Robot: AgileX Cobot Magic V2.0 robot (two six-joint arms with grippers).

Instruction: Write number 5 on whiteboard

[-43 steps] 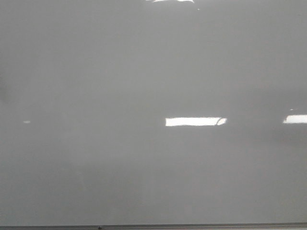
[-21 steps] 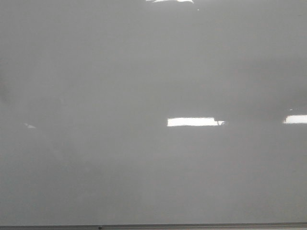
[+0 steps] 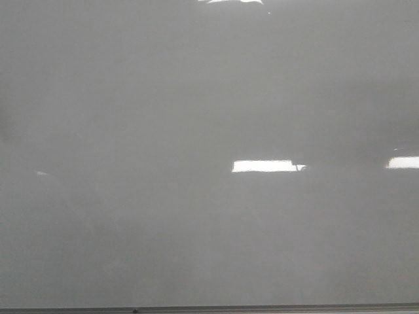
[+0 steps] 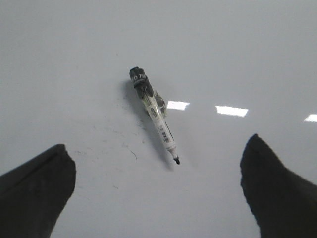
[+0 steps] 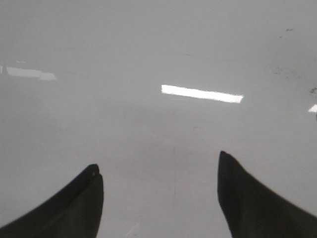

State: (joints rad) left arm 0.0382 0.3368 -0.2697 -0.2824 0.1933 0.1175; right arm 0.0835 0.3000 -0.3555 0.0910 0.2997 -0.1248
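The whiteboard (image 3: 131,98) fills the front view. It is pale grey and shiny, with a thin dark strip along its bottom edge. Bright white patches of light shine on it near the middle and at the right edge. No drawn line shows on it in this view, and no arm shows here either.

In the left wrist view, the left gripper (image 4: 158,191) hangs over the board with its two dark fingers (image 4: 34,191) spread wide apart, and it holds nothing. A marker (image 4: 154,115) lies flat on the board between and beyond the fingers, touching neither one. It has a white body, a dark end, and a small black tip, and it lies slanted. A few faint dark specks sit on the board near it.

In the right wrist view, the right gripper (image 5: 161,198) is also spread wide and holds nothing. Only the shiny board and a bright bar of light lie under it.
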